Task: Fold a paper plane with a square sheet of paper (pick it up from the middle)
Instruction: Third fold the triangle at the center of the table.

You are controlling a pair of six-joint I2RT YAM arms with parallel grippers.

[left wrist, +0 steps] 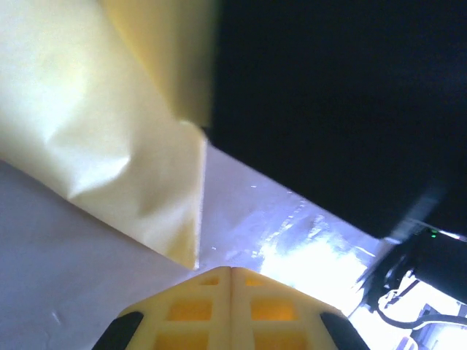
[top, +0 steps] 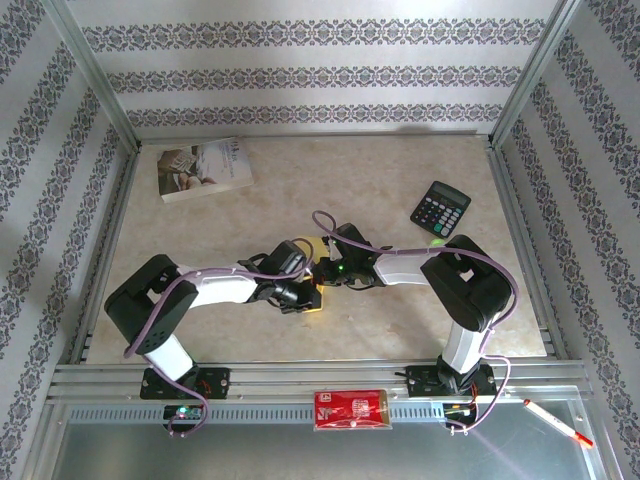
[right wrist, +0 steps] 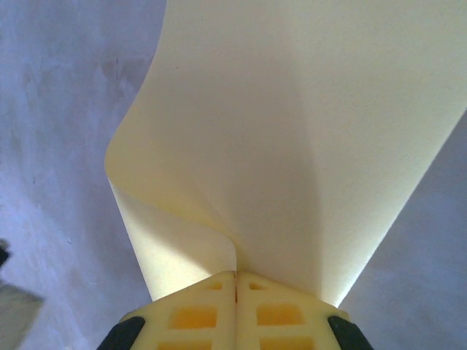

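The right gripper was closed, its jaws together and clamped on the square sheet of paper, which rose from the fingertips in a loose curl above the table. The left gripper was likewise closed (jaws pressed flat together). A corner of the sheet hung just beside its tips, and whether any paper was pinched there could not be determined. In the top view both arms met at the middle of the table, well apart from the book and the calculator. No sharp crease was visible, so the step in hand was judged an early one: lifting the sheet and bringing it over for a first fold. The next move called for aligning opposite edges before lowering the sheet, then pressing along the bend. A slack curl risked a skewed crease.
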